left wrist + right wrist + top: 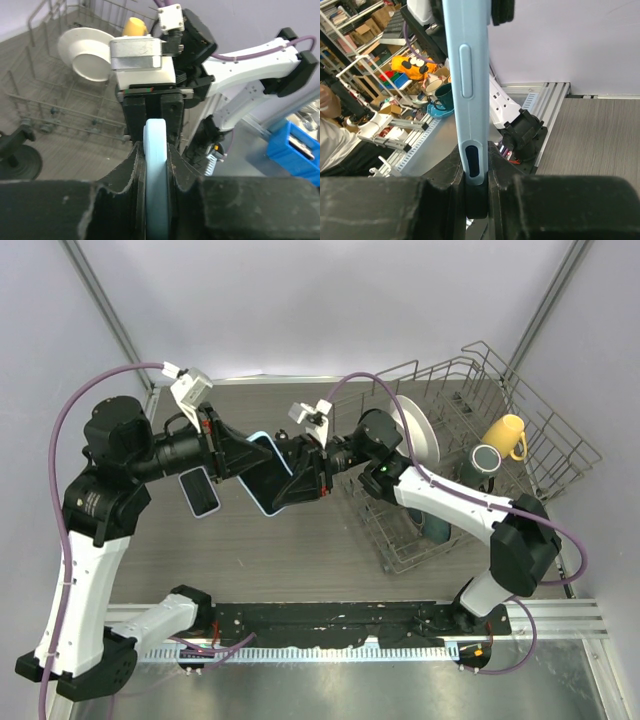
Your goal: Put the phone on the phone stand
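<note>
The phone [266, 486], in a pale blue case, hangs above the table between both arms. My left gripper [243, 455] is shut on one end of it. In the left wrist view the phone [156, 170] shows edge-on, and both pads of the left gripper [156, 150] press against its sides. My right gripper [300, 478] is shut on the opposite end. The right wrist view shows the phone [467, 75] rising upright out of the right gripper [476, 152]. The phone stand [21, 161] appears as a black round base at the left edge of the left wrist view.
A second phone [200, 492] lies flat on the table under the left arm. A wire dish rack [545, 430] at the right holds a white plate [420, 435], a yellow mug [505, 435] and a dark cup [487, 458].
</note>
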Controlling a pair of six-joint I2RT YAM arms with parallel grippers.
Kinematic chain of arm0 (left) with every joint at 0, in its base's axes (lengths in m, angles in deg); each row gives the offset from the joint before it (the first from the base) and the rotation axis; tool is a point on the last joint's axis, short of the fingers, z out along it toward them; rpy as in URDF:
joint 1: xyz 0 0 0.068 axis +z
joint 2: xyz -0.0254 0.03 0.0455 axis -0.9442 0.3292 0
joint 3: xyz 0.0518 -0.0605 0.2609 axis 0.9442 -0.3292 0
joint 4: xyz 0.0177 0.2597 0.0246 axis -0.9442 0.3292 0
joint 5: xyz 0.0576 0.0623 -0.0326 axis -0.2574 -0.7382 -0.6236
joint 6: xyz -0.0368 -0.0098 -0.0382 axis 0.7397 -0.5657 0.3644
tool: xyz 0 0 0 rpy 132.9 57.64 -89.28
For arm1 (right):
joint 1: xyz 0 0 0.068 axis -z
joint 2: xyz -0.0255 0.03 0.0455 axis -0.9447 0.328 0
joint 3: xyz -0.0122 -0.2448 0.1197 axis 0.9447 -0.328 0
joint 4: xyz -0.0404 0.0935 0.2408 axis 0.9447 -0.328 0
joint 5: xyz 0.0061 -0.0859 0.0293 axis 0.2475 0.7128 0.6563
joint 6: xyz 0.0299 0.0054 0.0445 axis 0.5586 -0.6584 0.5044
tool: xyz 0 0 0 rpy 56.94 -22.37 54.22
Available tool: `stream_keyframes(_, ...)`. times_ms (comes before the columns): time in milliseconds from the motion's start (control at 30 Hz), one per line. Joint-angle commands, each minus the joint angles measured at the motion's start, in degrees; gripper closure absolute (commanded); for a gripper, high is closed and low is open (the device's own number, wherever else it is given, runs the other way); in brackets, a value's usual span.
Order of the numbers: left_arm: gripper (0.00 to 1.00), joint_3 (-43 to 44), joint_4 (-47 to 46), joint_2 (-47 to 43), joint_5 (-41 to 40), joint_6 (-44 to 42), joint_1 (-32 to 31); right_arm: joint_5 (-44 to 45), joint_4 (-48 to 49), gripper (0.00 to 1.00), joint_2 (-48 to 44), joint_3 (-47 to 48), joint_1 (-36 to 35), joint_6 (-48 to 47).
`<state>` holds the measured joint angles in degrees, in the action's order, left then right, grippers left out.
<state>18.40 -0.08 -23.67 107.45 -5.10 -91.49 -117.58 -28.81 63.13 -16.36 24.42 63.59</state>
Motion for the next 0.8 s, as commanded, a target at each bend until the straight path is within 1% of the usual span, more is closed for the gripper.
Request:
stream_keyframes(0, 0.91, 0.26, 2.17, -0.82, 1.27, 0.59, -0.73, 6.69, 6.02, 1.00, 0.33, 2.27, 1.17, 4.11)
stream_keyframes(33, 1.00, -0.18, 1.13, -0.91, -0.91, 0.85, -0.74, 6.78, 5.93, 1.00, 0.51, 2.44, 1.08, 4.20)
stream_keyframes(100, 1.00, -0.71, 0.33, -1.70, -5.04, 1.90, -0.73, 7.83, 4.27, 1.00, 0.95, 3.14, 1.08, 3.25)
stream_keyframes(133, 1.00, -1.32, -0.28, -2.14, -8.11, 2.17, -0.65, 8.53, 2.52, 0.97, 1.04, 3.76, 1.08, 2.02)
stream_keyframes(167, 1.00, -1.50, -0.46, -2.58, -13.89, 2.35, -0.65, 10.37, -3.15, 0.82, 0.78, 4.89, 1.00, 0.26)
stream_keyframes(200, 1.00, -1.59, -0.46, -3.37, -17.25, 2.70, -0.65, 11.78, -6.60, 0.73, 0.51, 5.43, 1.08, -2.10)
stream_keyframes(233, 1.00, -1.42, -0.29, -3.72, -20.59, 2.79, -0.73, 13.27, -10.38, 0.63, 0.07, 6.04, 1.08, -7.09)
stream_keyframes(267, 1.00, -1.24, 0.76, -3.90, -27.76, 2.96, -0.74, 17.46, -18.25, 0.46, -0.45, 7.18, 1.08, -10.36)
stream_keyframes(333, 1.00, 0.16, 2.34, -4.43, -34.04, 3.66, -0.74, 22.14, -24.63, 0.33, -2.30, 7.89, 1.08, -16.76)
stream_keyframes(367, 1.00, 0.60, 3.92, -4.43, -39.12, 3.75, -0.65, 25.12, -29.53, 0.24, -2.91, 8.33, 1.17, -18.37)
stream_keyframes(400, 1.00, 1.04, 4.71, -4.69, -41.00, 3.84, -0.73, 29.94, -31.49, 0.21, -4.22, 8.51, 1.17, -19.60)
stream_keyframes(433, 1.00, 1.74, 5.33, -5.13, -42.67, 4.19, -0.74, 32.60, -35.25, 0.16, -4.58, 8.94, 1.17, -21.88)
stream_keyframes(467, 1.00, 1.92, 5.77, -5.48, -44.25, 4.19, -0.65, 34.62, -36.86, 0.16, -5.20, 9.21, 1.17, -22.69)
stream_keyframes(500, 1.00, 2.18, 6.82, -5.83, -47.75, 4.11, -0.73, 39.26, -38.09, 0.16, -5.64, 9.47, 1.17, -23.30)
stream_keyframes(567, 1.00, 2.54, 8.05, -7.33, -51.45, 3.84, -0.74, 44.90, -41.16, 0.16, -6.96, 9.65, 1.08, -24.10)
stream_keyframes(600, 1.00, 2.63, 9.37, -7.85, -54.87, 3.75, -0.65, 48.93, -41.87, 0.16, -7.22, 9.74, 1.08, -24.01)
stream_keyframes(633, 1.00, 2.80, 10.25, -8.21, -56.03, 3.58, -0.65, 56.89, -42.49, 0.16, -7.31, 9.74, 1.00, -23.75)
stream_keyframes(700, 1.00, 2.63, 11.40, -8.82, -57.36, 3.40, -0.73, 65.98, -42.94, 0.18, -6.70, 9.65, 0.56, -21.56)
stream_keyframes(733, 1.00, 2.19, 12.10, -9.00, -57.01, 3.31, -0.65, 73.59, -44.59, 0.21, -5.22, 10.09, 0.38, -20.42)
stream_keyframes(767, 1.00, 1.93, 12.19, -9.26, -56.58, 3.40, -0.73, 76.37, -44.95, 0.21, -4.07, 10.53, -0.05, -19.10)
